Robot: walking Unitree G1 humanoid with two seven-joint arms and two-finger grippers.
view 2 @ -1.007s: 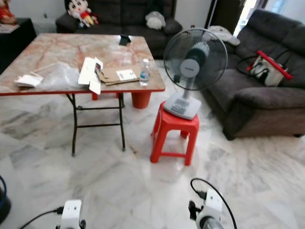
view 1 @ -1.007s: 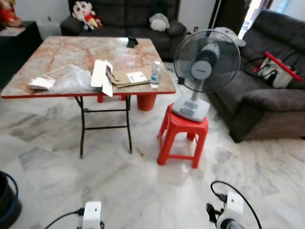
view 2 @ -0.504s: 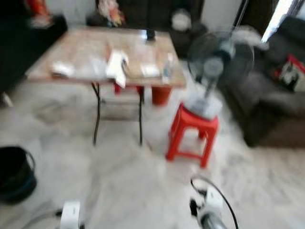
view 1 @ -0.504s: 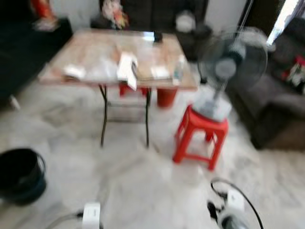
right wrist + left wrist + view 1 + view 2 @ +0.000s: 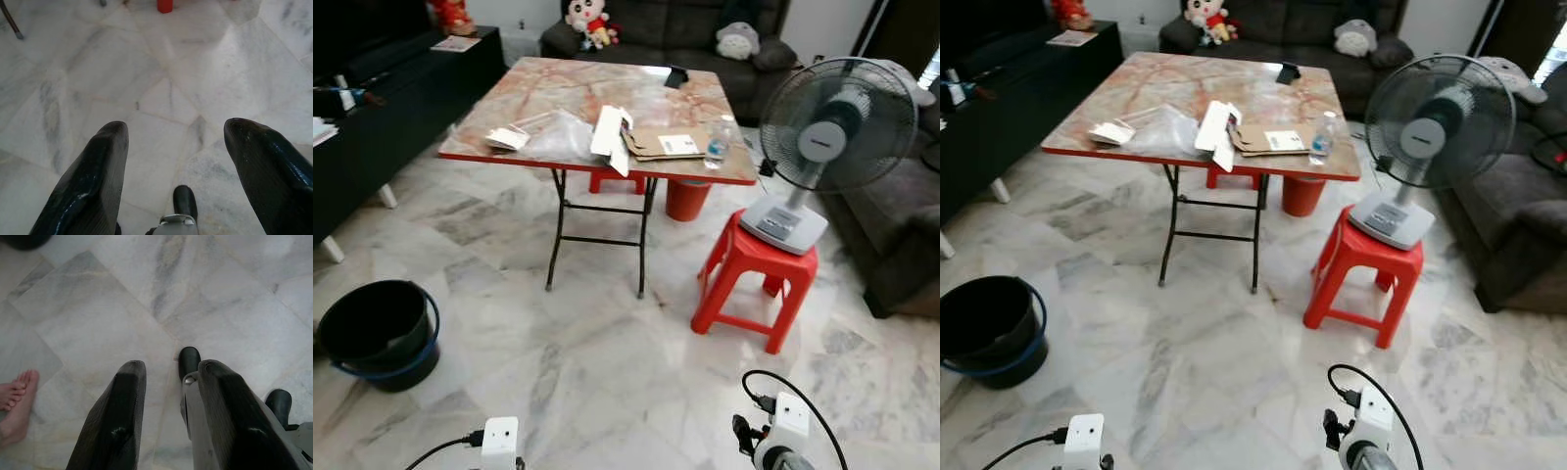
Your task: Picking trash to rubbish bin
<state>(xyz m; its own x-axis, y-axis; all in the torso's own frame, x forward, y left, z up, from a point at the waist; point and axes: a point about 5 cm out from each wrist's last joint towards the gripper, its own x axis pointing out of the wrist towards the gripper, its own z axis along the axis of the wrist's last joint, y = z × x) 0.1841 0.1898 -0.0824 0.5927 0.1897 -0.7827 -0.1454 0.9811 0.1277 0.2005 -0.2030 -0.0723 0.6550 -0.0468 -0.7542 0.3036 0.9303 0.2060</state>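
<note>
The left gripper (image 5: 166, 421) hangs low over the marble floor (image 5: 597, 372), its fingers a narrow gap apart and holding nothing; the right gripper (image 5: 195, 171) hangs likewise, fingers spread wide and empty. A person's bare foot (image 5: 14, 401) rests on the floor near the left one. The black bucket (image 5: 377, 333) stands at 9 o'clock. At 12 o'clock, the folding table (image 5: 558, 88) carries a clear plastic bag (image 5: 558, 137), cardboard (image 5: 661, 145), papers and a water bottle (image 5: 718, 143). At 2 o'clock, a fan (image 5: 832, 127) sits on a red stool (image 5: 754, 279).
</note>
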